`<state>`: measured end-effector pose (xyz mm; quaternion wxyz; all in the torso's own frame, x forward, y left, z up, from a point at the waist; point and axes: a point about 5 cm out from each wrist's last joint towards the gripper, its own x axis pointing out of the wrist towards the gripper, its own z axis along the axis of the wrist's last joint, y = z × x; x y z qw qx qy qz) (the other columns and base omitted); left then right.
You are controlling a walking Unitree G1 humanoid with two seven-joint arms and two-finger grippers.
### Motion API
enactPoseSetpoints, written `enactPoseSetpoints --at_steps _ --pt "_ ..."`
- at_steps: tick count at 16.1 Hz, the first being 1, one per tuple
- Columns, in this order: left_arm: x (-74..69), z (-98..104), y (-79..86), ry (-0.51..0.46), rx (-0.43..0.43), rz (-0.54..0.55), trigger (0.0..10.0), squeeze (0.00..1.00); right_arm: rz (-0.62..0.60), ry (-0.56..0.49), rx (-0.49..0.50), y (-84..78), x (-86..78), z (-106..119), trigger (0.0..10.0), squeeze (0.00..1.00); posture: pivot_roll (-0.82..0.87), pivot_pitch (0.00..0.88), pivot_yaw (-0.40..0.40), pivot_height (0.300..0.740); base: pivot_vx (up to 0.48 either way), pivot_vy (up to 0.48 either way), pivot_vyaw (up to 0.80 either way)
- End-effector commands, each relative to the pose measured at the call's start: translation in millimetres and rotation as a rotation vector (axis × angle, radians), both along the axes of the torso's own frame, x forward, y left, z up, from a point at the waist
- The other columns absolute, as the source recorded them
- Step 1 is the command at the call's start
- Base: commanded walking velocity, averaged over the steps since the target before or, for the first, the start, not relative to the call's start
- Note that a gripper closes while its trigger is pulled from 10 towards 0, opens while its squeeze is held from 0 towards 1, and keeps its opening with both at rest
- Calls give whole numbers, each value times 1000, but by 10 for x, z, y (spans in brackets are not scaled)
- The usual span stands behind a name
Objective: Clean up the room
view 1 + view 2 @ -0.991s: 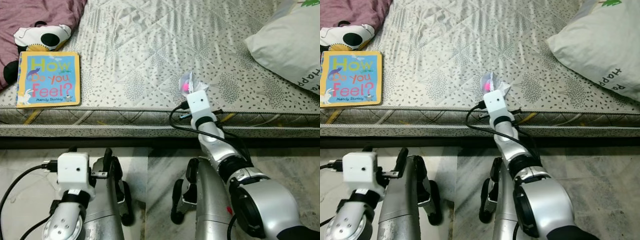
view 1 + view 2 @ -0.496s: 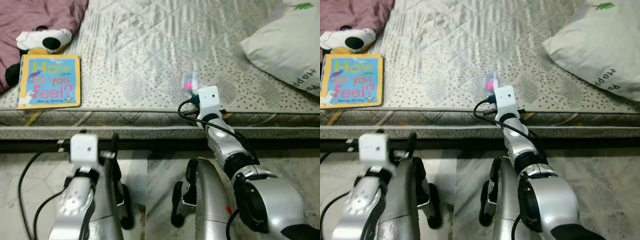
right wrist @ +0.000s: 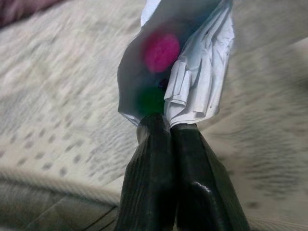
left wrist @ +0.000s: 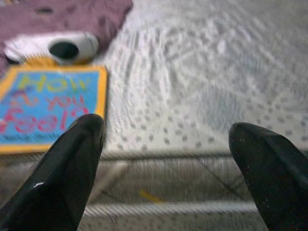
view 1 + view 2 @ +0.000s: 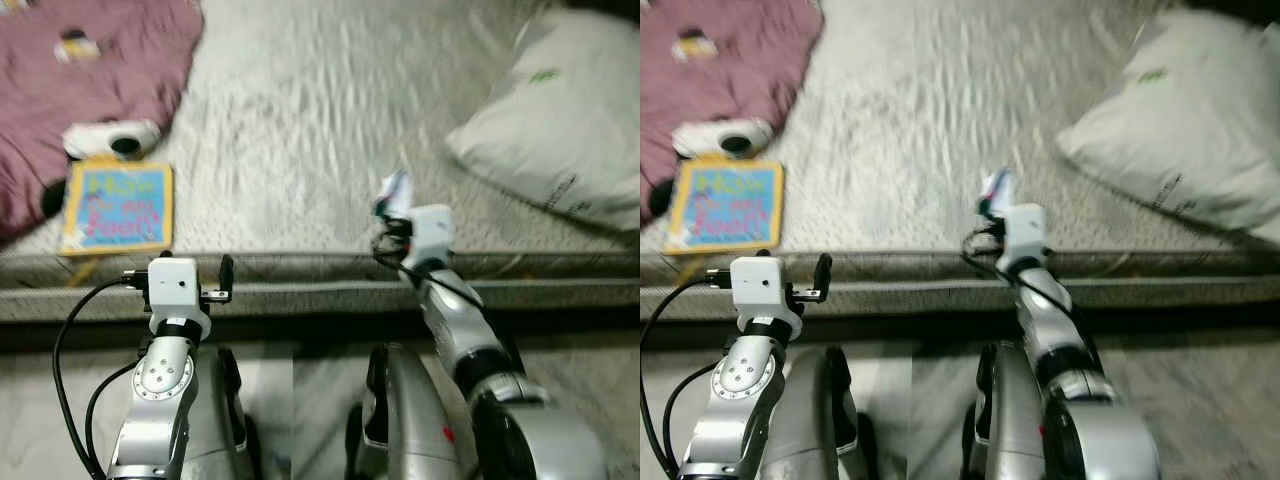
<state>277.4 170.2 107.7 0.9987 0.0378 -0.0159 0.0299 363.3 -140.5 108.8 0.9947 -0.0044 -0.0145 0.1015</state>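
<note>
— Crumpled white paper, is that what the right gripper [image 3: 166, 132] has?
— A crumpled wrapper [image 3: 185, 67], white with a pink blot and a green one on it. Both black fingers are pressed together on its lower edge, and it stands up above them, over the near edge of the mattress [image 5: 300, 130].
— And the left gripper [image 4: 168, 154]?
— Spread wide with nothing between the fingers, raised in front of the mattress edge. Just beyond it on the quilted cover lies a children's picture book [image 5: 117, 207], blue with a yellow border, flat near the edge.
— What else is on the bed?
— A maroon blanket, with a black-and-white cartoon print on it at the book's far end. A white pillow [image 5: 550, 120] sits well apart at the right. The head views are blurred, so finer print cannot be read.
</note>
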Motion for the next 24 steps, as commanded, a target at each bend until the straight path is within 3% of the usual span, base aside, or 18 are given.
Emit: enactPoseSetpoints --at_steps 1,2,3,7,11,15,20,24 --pt "-9 -69 60 7 8 23 10000 0 -85 -34 30 -161 -113 -55 2353 0 9 73 -16 550 0 0 0" --pt "-20 -109 92 18 25 34 10000 0 -134 -27 80 -258 -178 -81 8784 0 2 66 -8 550 0 0 0" --pt "-24 -126 102 20 26 36 10000 0 -137 -21 114 -276 -195 -84 10000 0 0 65 -5 550 0 0 0" --pt "-14 -136 85 9 19 14 10000 0 -48 -68 237 -167 -240 46 10000 0 -2 60 0 550 0 0 0" --pt "-59 -188 87 6 10 13 10000 0 -3 -109 290 -42 -325 272 10000 0 -4 70 -16 585 0 0 0" --pt "-33 -174 104 -3 7 22 10000 0 16 -90 291 -27 -334 269 10000 0 -1 71 -29 625 0 0 0" --pt "-32 -188 125 0 36 19 10000 0 0 -39 306 19 -376 228 10000 0 5 86 -18 710 0 0 0" --pt "-24 -184 163 -2 37 34 10000 0 -13 -10 308 28 -399 173 10000 0 14 95 -18 740 0 0 0"
